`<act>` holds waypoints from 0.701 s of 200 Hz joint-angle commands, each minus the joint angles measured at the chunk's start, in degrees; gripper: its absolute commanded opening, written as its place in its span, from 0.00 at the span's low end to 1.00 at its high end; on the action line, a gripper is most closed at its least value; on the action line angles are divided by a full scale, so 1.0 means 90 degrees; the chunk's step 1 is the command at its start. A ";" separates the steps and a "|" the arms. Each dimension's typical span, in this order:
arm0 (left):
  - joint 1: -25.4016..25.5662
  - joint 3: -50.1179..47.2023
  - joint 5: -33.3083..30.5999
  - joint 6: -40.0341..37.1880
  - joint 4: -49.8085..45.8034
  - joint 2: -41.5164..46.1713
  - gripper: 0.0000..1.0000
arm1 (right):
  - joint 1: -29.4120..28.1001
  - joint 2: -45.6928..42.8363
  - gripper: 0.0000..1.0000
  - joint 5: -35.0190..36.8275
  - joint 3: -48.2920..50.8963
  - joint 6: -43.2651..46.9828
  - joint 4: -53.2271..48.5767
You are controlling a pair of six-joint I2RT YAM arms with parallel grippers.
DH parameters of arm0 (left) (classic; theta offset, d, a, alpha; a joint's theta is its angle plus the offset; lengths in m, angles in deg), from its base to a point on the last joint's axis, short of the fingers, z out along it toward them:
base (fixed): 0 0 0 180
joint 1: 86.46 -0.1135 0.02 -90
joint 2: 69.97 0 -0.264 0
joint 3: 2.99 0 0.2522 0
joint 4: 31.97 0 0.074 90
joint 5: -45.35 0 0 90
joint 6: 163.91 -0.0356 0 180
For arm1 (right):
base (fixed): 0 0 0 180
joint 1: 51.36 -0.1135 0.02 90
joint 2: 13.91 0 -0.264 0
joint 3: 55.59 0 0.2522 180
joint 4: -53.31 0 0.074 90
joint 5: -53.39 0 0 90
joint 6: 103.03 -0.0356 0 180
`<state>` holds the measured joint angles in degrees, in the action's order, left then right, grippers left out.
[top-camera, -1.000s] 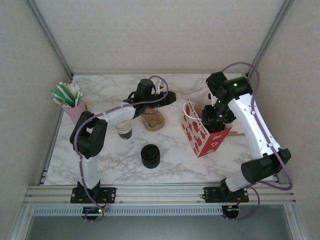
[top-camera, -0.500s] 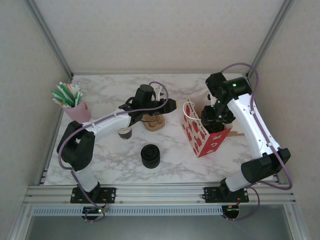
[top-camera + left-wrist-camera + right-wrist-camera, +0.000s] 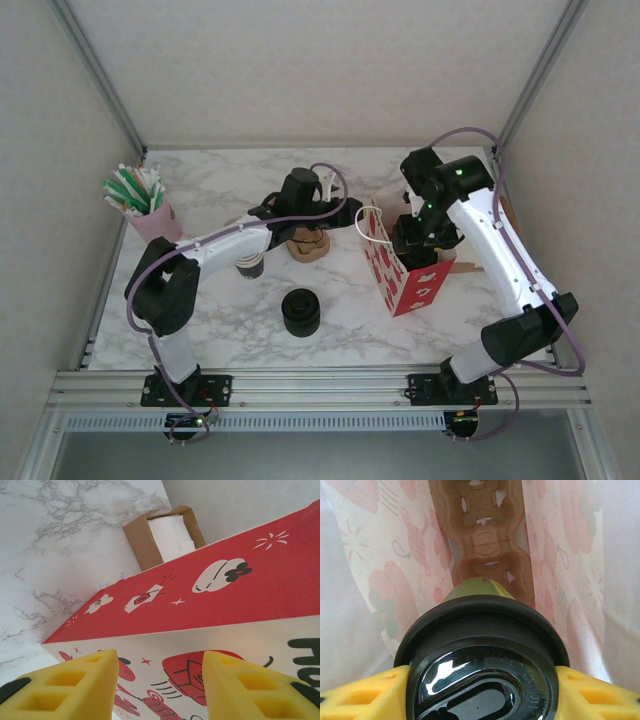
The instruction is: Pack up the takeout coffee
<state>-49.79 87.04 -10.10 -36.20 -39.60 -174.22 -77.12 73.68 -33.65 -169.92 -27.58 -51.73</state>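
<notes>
The takeout coffee (image 3: 480,650), a greenish paper cup under a round black lid, hangs inside the red-and-white paper bag (image 3: 405,275). My right gripper (image 3: 482,685) is shut on it, one yellow finger on each side of the lid. In the top view the right gripper (image 3: 425,235) sits in the bag's mouth and hides the cup. A brown cup carrier (image 3: 485,540) lies at the bottom of the bag, below the cup. My left gripper (image 3: 350,212) is close to the bag's left upper edge. Its fingers (image 3: 80,685) stand open, with the printed bag wall (image 3: 225,590) just beyond them.
A squat black stack of lids (image 3: 300,312) stands at the table's front centre. A stack of lidless cups (image 3: 250,265) and a brown carrier (image 3: 307,243) lie under the left arm. A pink cup of straws (image 3: 140,205) stands far left. A brown napkin box (image 3: 162,535) lies to the right of the bag.
The left arm has stretched right, bringing its gripper up to the bag. The right gripper with the cup has shifted a little left and down into the bag, which has leaned left.
</notes>
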 commanded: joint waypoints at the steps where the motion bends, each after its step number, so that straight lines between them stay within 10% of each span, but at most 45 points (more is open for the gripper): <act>1: 0.0066 0.0353 0.0170 0.0000 0.0035 -0.0163 0.48 | -0.0029 0.0072 0.63 0.0090 0.0056 -0.0080 -0.0083; 140: 0.0116 0.0990 0.0203 -0.0190 -0.0294 -0.0585 0.50 | 0.0194 -0.0039 0.64 0.0224 0.0490 -0.0119 0.0171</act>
<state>-49.03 94.17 -8.22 -36.40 -40.68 -179.71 -75.98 73.79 -31.77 -166.27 -28.04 -50.62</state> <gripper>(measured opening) 0.489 0.639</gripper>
